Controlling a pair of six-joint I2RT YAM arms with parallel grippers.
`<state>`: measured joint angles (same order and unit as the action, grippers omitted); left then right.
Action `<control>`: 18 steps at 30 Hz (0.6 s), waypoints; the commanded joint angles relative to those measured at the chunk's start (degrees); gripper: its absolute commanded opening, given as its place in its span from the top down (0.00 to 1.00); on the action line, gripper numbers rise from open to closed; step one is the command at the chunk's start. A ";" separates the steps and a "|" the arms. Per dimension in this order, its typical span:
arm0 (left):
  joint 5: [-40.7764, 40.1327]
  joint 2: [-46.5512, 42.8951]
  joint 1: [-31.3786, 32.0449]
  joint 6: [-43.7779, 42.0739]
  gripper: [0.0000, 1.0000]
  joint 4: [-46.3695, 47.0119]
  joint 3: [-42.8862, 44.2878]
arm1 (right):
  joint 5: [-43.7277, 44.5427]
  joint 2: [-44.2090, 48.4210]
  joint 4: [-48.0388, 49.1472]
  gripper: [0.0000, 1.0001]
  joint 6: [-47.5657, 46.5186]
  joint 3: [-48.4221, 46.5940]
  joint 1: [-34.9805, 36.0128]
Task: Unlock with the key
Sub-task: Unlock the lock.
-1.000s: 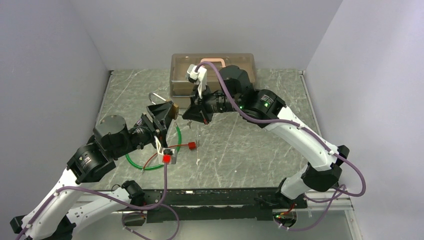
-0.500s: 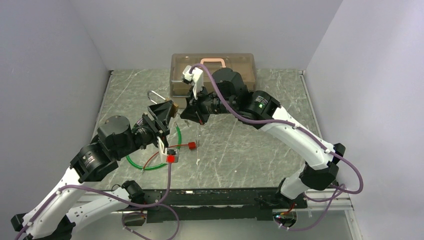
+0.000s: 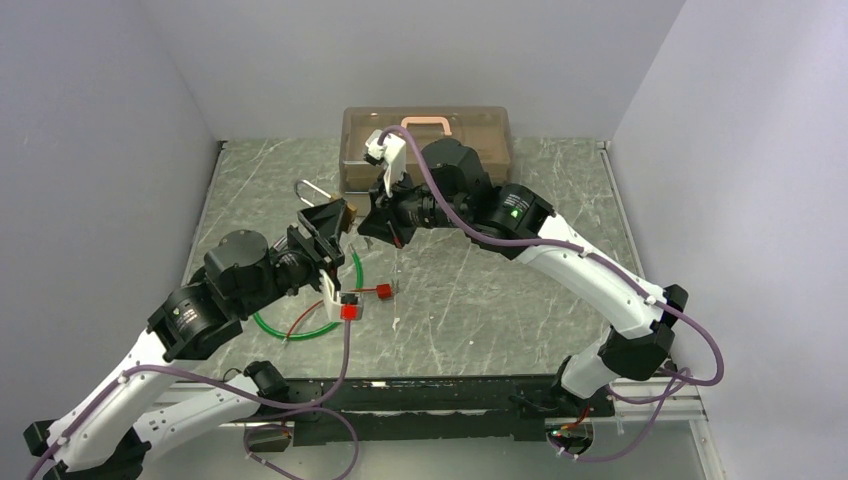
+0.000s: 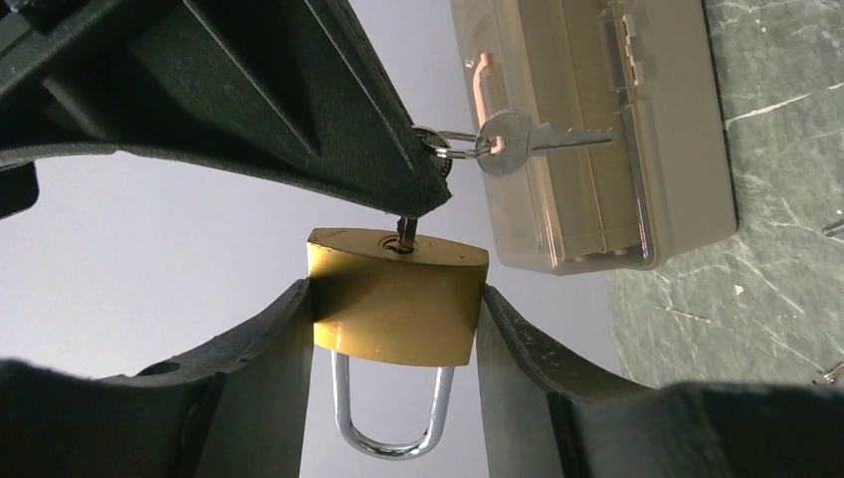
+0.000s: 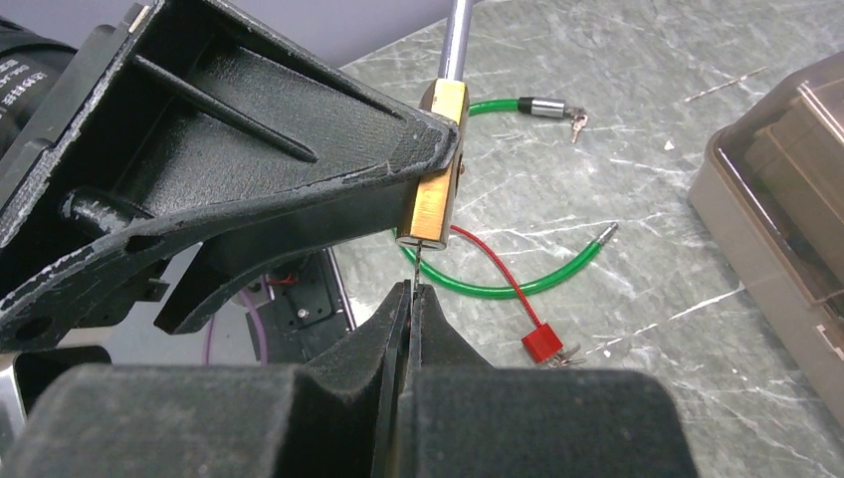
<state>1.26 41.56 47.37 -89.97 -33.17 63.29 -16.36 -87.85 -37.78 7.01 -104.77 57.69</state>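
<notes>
Key [image 5: 416, 261] at the keyhole of the brass padlock [image 5: 430, 204], centre frame.
The right fingers [image 5: 368, 349] pinch tight on the key, its tip meeting the keyhole. The left fingers [image 4: 264, 368] clamp the padlock's sides above the worktop [image 5: 647, 219]. Upper middle, a second key [image 4: 510, 141] hangs on a ring before the plastic box [image 4: 597, 179].

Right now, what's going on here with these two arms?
The left pincer grips the brass padlock by its sides, held off the table. The right pincer, shut on the key, has the key's tip in the keyhole opposite the shackle. The shackle looks closed, so the padlock is not yet unlocked.
</notes>
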 commanded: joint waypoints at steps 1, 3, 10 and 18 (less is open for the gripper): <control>-1.07 1.74 1.36 1.40 1.00 10.10 1.22 | -3.95 1.02 8.68 1.00 2.28 0.07 2.20; -1.09 1.80 1.64 1.09 1.00 9.94 0.99 | -3.77 1.15 9.00 1.00 2.23 0.09 2.25; -3.11 1.45 2.70 -1.46 1.00 11.50 -1.27 | -4.56 0.72 10.63 1.00 2.88 -0.48 2.29; 1.00 1.06 3.75 1.81 1.00 7.74 1.80 | -5.73 0.32 12.99 1.00 2.24 0.23 2.08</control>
<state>-3.97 42.17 49.54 -89.10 -30.35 62.61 -14.63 -87.85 -34.68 8.27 -104.07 57.67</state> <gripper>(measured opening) 0.552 0.009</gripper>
